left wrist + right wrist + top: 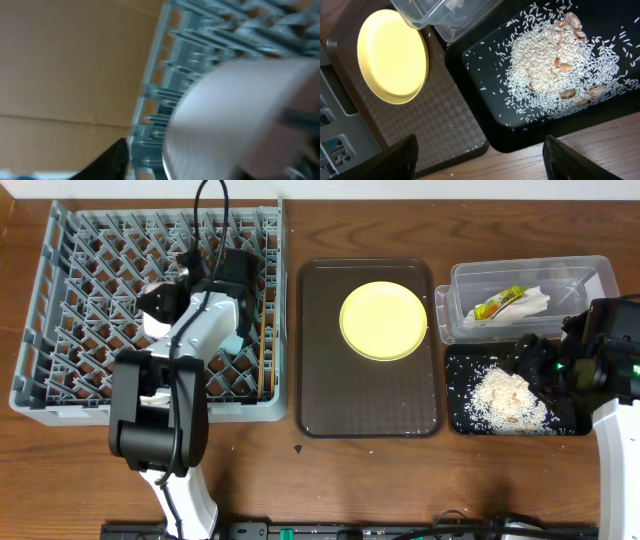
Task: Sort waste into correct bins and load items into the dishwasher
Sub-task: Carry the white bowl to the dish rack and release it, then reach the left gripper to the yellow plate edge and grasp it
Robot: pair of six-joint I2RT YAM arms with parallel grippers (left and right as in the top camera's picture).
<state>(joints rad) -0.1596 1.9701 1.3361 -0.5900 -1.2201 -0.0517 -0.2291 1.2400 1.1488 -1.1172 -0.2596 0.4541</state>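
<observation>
Waste looks sorted: rice (505, 398) in the black tray (458, 420), napkin (537, 299) and wrapper (497, 306) in the clear tub (470, 278), both right of the brown tray (320, 400). Yellow plate (384, 320) on it awaits the dish rack (70, 310) at its left. Left claw (213, 268): cannot tell; right claw (482, 162) apart, empty.

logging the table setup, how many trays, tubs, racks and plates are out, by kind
brown serving tray: 1
black tray: 1
clear tub: 1
dish rack: 1
yellow plate: 1
total: 5
</observation>
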